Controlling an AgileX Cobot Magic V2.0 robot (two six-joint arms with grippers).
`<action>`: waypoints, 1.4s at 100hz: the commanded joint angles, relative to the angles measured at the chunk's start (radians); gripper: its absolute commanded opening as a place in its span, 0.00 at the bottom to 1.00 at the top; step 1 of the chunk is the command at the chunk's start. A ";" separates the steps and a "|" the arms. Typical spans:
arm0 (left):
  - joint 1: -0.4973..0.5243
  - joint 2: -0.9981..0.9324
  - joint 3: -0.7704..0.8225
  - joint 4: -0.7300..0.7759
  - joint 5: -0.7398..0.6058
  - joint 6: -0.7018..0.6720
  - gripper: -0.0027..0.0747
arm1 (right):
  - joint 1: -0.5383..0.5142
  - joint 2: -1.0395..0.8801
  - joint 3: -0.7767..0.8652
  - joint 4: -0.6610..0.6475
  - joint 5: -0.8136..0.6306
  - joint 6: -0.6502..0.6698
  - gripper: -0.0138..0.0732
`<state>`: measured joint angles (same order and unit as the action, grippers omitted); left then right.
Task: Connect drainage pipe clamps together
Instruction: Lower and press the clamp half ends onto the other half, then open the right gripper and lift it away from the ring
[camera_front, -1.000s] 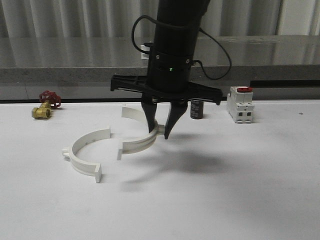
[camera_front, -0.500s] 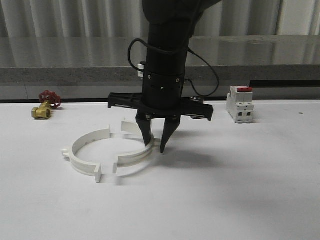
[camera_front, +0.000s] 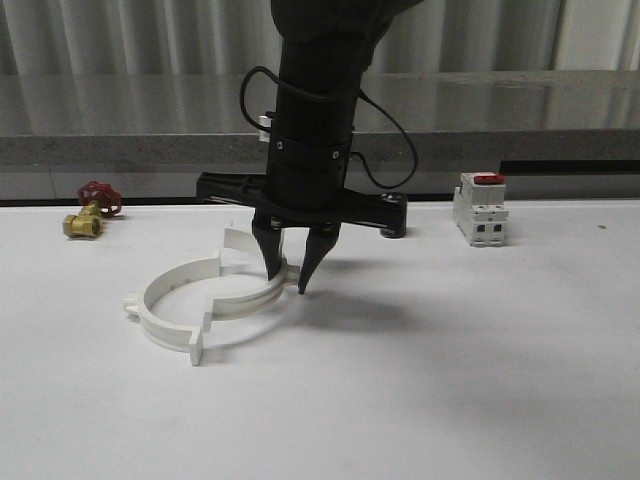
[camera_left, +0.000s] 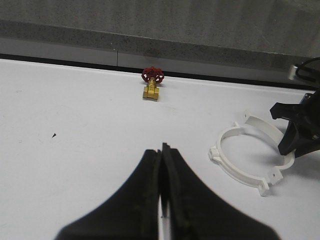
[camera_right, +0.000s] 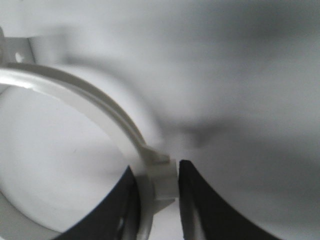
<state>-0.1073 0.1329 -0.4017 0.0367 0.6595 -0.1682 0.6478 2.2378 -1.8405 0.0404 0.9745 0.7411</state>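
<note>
Here the right pincer (camera_front: 288, 272) points straight down over the white table (camera_front: 450, 380), its two dark fingers closed on the rim of the right-hand clamp half (camera_front: 255, 296). The right wrist view shows the grip close up: the white band and its small lug sit pinched between the fingers (camera_right: 192, 200). This half is low, at or just above the table surface; I cannot tell which. The left-hand clamp half (camera_front: 165, 308) lies flat on the table, just beside the held one, open side facing it, a small lug on its outer curve. Near tabs of the two halves are close together at the front; whether they touch is unclear. Far tabs stand a little apart.

The left pincer (camera_left: 161, 195) hovers over bare table in its wrist view, fingers pressed together, nothing between them.

At the back edge: a brass valve with a red handwheel (camera_front: 90, 210) to the left, a white breaker with a red top (camera_front: 481, 208) to the right.
</note>
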 joint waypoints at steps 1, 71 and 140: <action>0.004 0.010 -0.024 0.000 -0.075 0.001 0.01 | -0.002 -0.051 -0.033 0.006 -0.019 0.002 0.13; 0.004 0.010 -0.024 0.000 -0.075 0.001 0.01 | -0.001 -0.041 -0.065 0.012 0.058 -0.010 0.67; 0.004 0.010 -0.024 0.000 -0.075 0.001 0.01 | -0.055 -0.266 -0.054 -0.124 0.273 -0.265 0.19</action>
<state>-0.1073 0.1329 -0.4017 0.0367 0.6595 -0.1682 0.6189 2.0653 -1.8758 -0.0559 1.2205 0.4939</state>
